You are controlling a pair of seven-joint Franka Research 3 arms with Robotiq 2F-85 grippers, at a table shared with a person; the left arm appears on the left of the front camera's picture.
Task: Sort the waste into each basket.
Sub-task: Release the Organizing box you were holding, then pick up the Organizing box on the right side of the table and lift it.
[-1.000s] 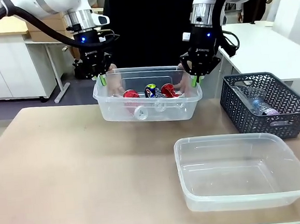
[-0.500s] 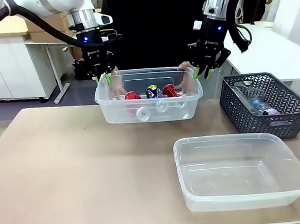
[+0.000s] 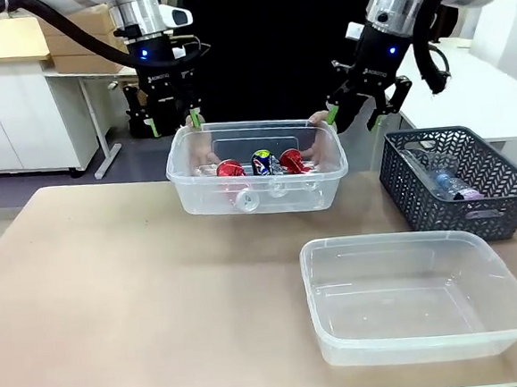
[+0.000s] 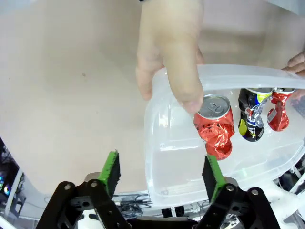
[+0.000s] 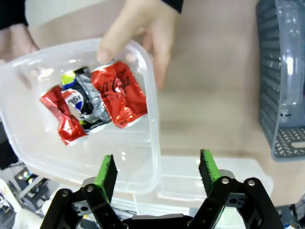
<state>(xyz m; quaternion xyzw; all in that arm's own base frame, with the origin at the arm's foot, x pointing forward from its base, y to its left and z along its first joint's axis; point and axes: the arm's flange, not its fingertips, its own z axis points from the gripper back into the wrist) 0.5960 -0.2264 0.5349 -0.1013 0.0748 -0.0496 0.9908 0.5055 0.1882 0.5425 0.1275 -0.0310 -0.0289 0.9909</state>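
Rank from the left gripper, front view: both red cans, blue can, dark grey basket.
1. Left crushed red metal can, clear tub's left end.
2. Crushed blue metal can, middle.
3. Right crushed red can, right end.
4. Dark grey slotted plastic basket, far right.

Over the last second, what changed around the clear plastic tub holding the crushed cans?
The left gripper and right gripper opened, released the rim of the clear plastic tub and rose above it. The person's hands hold it. Unchanged: the tub's place, the crushed red and blue metal cans inside, the empty clear tub, the dark grey slotted basket.
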